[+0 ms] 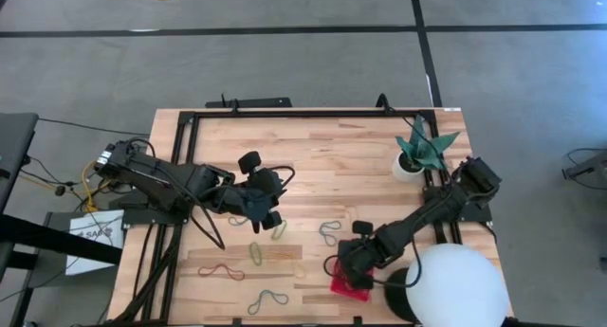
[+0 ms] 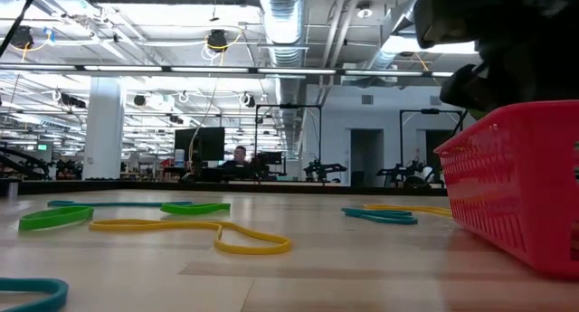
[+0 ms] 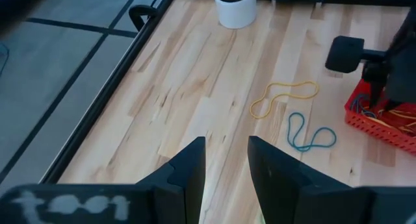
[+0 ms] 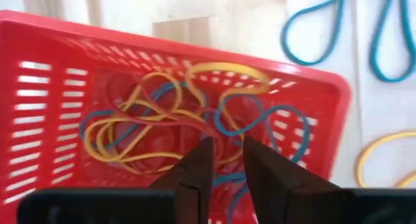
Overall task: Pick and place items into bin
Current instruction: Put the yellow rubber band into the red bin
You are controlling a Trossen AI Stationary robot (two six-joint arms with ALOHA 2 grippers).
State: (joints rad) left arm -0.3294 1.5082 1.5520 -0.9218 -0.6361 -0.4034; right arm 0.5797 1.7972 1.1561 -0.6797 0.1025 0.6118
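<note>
The red mesh bin (image 4: 58,87) stands near the table's front right (image 1: 349,289) and holds a tangle of yellow, blue and red rubber bands (image 4: 162,130). My right gripper (image 4: 227,162) points down into the bin from above, open, with nothing pinched between its fingers. More bands lie flat on the wood: a red one (image 1: 220,269), a green-yellow one (image 1: 258,252), a blue one (image 1: 267,299) and a grey one (image 1: 329,232). My left gripper (image 3: 227,165) hovers open over the table's left middle (image 1: 266,211), holding nothing.
A white pot with a green plant (image 1: 417,154) stands at the far right. A big white dome (image 1: 457,287) sits right beside the bin at the front right corner. Black frame rails (image 1: 285,113) run along the table's edges. Bare wood lies across the far middle.
</note>
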